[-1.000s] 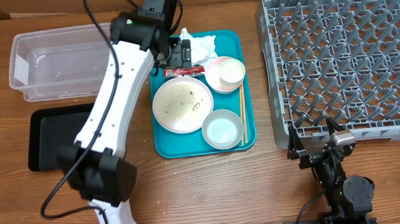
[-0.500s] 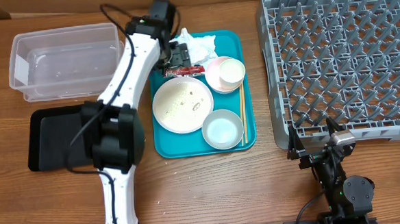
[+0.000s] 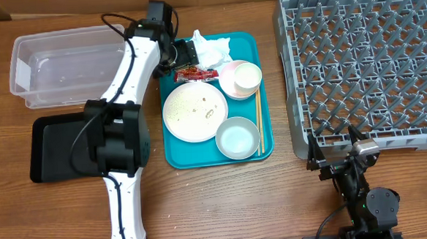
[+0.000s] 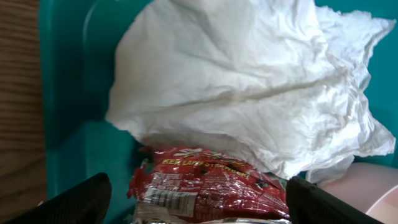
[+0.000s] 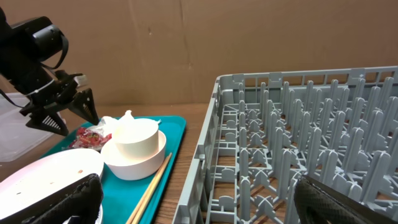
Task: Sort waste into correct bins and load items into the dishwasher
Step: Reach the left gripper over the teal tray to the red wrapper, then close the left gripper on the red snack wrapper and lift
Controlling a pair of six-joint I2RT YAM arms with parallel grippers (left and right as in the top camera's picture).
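Overhead: the left gripper [image 3: 185, 56] hangs over the far-left corner of the teal tray [image 3: 175, 156]. Just beside it are the tissue [image 3: 212, 49], a crumpled white wad, and the wrapper [image 3: 195, 75], small, red and shiny. The tub [image 3: 68, 66] and the black tray [image 3: 54, 148] lie to the left, and the rack [image 3: 364, 68] to the right.

Left wrist: the jaws are spread wide, gripping nothing. The creased wrapper [image 4: 208, 186] lies between the fingers [image 4: 78, 204], partly tucked under the tissue [image 4: 249, 87].

Right wrist: the right gripper [image 5: 196, 183] is raised beside the rack [image 5: 298, 143], jaws wide apart and empty. A white cup [image 5: 135, 138] sits in a bowl [image 5: 140, 165].
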